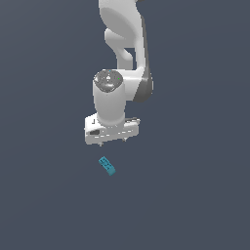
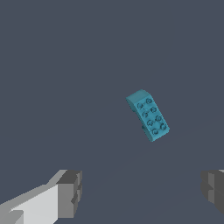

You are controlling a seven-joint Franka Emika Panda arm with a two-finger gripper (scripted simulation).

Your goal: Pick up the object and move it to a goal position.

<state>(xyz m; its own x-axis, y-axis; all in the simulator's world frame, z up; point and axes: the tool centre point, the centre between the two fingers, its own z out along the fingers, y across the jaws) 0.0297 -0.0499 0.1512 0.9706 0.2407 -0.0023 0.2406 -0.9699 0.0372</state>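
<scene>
The object is a small teal-blue elongated block (image 1: 107, 166) with darker stud marks on top, lying flat on the dark grey floor. It also shows in the wrist view (image 2: 148, 115), turned at a slant. My white gripper (image 1: 113, 141) hangs above the floor, a little beyond the block and apart from it. In the wrist view the gripper (image 2: 142, 192) has its two grey fingertips (image 2: 70, 192) set wide apart with nothing between them, so it is open and empty. The block lies ahead of the fingertips, not between them.
The white arm (image 1: 122, 44) rises behind the gripper toward the top of the exterior view. A plain dark grey floor (image 1: 195, 195) surrounds the block.
</scene>
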